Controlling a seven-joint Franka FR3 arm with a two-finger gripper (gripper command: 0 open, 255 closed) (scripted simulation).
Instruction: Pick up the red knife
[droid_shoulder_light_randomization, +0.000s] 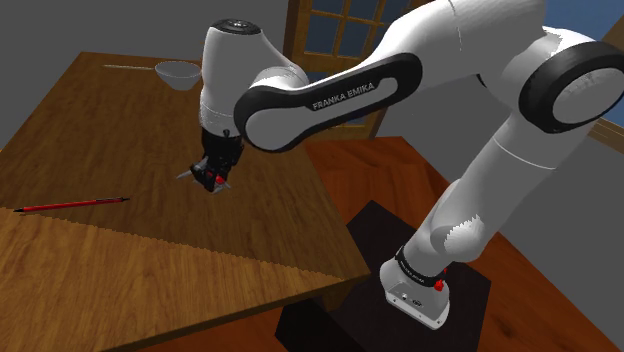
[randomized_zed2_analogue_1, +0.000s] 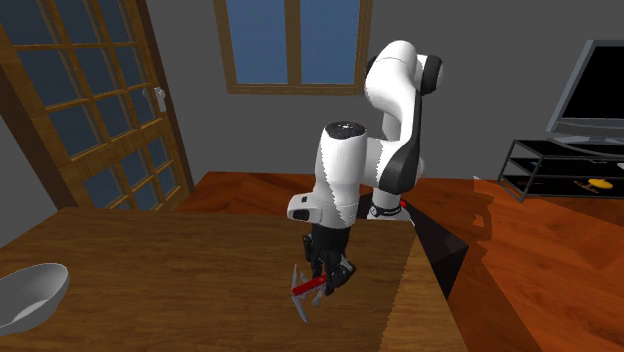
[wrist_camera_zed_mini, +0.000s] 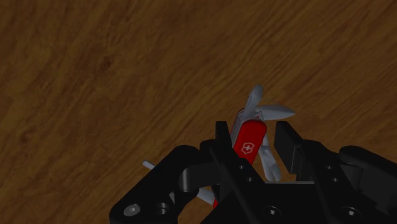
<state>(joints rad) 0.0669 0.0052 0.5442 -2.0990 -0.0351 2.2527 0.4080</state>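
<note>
The hand (droid_shoulder_light_randomization: 218, 170) is closed narrow around the red knife (droid_shoulder_light_randomization: 207, 180). The knife sits between the two black fingers (wrist_camera_zed_mini: 222, 135), and its red side has a small white cross on it. Shiny silver blades stick out past the fingertips like a little fan.

In the shoulder view, the hand points down over the brown wooden tabletop (droid_shoulder_light_randomization: 120, 130), close to the tabletop's edge at 3 o'clock. The knife is at the bottom of the hand, very near the wood. I cannot tell if its lowest tip touches the tabletop.

A long, thin red pencil (droid_shoulder_light_randomization: 70, 204) lies flat on the tabletop at 8 o'clock from the hand, well apart from it. A pale bowl (droid_shoulder_light_randomization: 178, 73) stands at 11 o'clock from the hand, near the far edge. A thin pale stick (droid_shoulder_light_randomization: 130, 67) lies just beside the bowl, at its 9 o'clock.

In the second exterior view, the white arm (randomized_zed2_analogue_1: 345, 170) comes down to the hand (randomized_zed2_analogue_1: 328, 272). The knife (randomized_zed2_analogue_1: 312, 289) hangs tilted at the hand's 7 o'clock. The bowl (randomized_zed2_analogue_1: 30, 295) is far off at 9 o'clock. A door (randomized_zed2_analogue_1: 90, 110) with glass panes is at 10 o'clock, a window (randomized_zed2_analogue_1: 290, 45) at 12 o'clock, and a TV (randomized_zed2_analogue_1: 590, 90) at 2 o'clock.
</note>
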